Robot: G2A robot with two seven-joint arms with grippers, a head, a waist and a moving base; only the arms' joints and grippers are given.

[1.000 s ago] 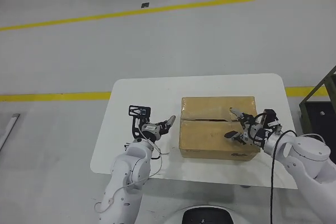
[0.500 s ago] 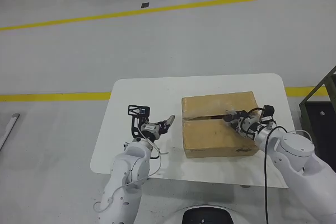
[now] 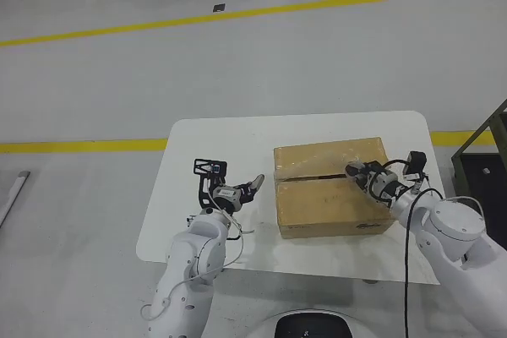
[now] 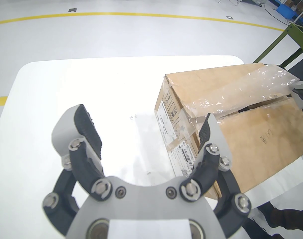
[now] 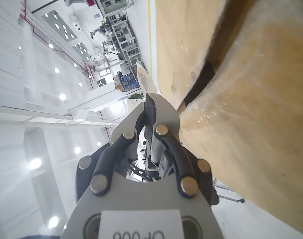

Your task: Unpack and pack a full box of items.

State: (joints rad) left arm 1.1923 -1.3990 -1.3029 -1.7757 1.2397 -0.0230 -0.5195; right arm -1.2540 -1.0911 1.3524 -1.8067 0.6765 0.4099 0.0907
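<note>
Brown cardboard box (image 3: 321,207) sits on right half of white rounded table (image 3: 203,144). Left gripper (image 3: 255,182) is just left of box, not touching. Right gripper (image 3: 352,171) is on box top at seam's right end, pinching clear tape strip (image 5: 142,75).

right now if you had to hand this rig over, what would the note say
Left claw: open, holding nothing, above the table beside one end of the box.
Right claw: shut on the clear tape at the box's other end.
Box: on the white table, closed, with a dark gap along its top seam; contents hidden.
Done: the tape's end is lifted off the cardboard on the right claw's side.
Left: peel off the rest of the tape, open the box, unpack it, then repack.
</note>
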